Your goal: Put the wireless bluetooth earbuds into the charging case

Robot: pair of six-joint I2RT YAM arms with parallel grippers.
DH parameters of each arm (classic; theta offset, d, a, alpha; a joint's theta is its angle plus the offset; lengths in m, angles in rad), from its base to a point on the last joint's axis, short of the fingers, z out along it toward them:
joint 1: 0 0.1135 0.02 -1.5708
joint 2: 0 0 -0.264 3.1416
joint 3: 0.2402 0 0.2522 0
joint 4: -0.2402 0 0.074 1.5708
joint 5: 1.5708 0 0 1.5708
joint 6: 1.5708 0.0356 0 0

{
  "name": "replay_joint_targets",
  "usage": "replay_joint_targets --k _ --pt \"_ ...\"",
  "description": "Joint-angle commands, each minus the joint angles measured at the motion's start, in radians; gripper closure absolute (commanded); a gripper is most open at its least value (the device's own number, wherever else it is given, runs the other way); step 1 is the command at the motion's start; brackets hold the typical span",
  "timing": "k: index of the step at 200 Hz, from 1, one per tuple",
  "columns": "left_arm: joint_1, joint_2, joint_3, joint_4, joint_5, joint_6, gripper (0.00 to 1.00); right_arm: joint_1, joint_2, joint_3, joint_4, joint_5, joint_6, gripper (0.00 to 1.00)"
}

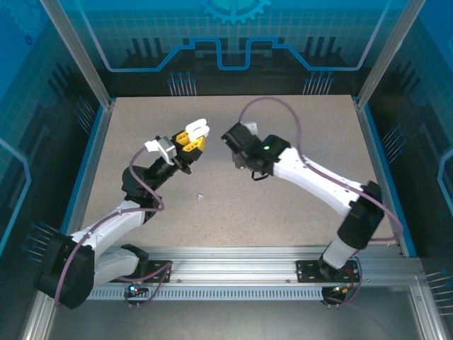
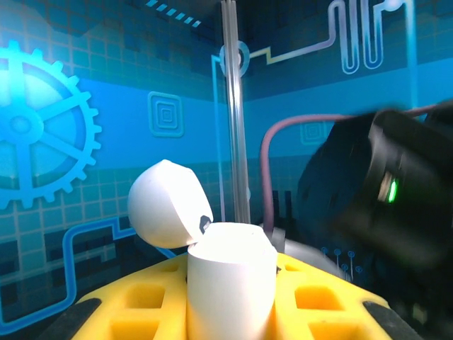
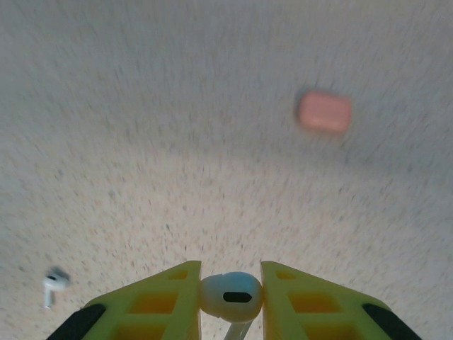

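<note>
My left gripper [image 1: 192, 142] [image 2: 230, 273] is shut on a white charging case [image 2: 230, 290] [image 1: 199, 128] and holds it upright above the table. The case's lid [image 2: 166, 205] is swung open to the left. My right gripper [image 3: 230, 276] [image 1: 228, 136] is shut on a white earbud [image 3: 230, 297], pinched by its head between the yellow fingers, stem pointing back. It is moving fast, well to the right of the case and lower. A second white earbud [image 3: 53, 285] [image 1: 201, 196] lies on the table. A salmon-pink case [image 3: 324, 112], blurred, lies closed on the table further off.
The speckled grey table [image 1: 297, 212] is fenced by aluminium posts and blue patterned walls. The right arm's dark wrist [image 2: 382, 191] looms close on the right in the left wrist view.
</note>
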Motion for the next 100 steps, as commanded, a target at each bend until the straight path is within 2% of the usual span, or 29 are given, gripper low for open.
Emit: replay_joint_targets --k 1,49,100 --pt "-0.007 -0.02 0.05 0.007 0.06 0.041 1.0 -0.024 -0.095 -0.003 0.115 0.063 -0.142 0.74" --pt "-0.021 -0.003 0.099 -0.023 0.094 0.081 1.0 -0.044 -0.204 0.06 0.303 -0.03 -0.324 0.74" --pt "-0.028 0.021 0.112 -0.03 0.091 0.086 1.0 -0.044 -0.251 0.115 0.404 -0.172 -0.384 0.74"
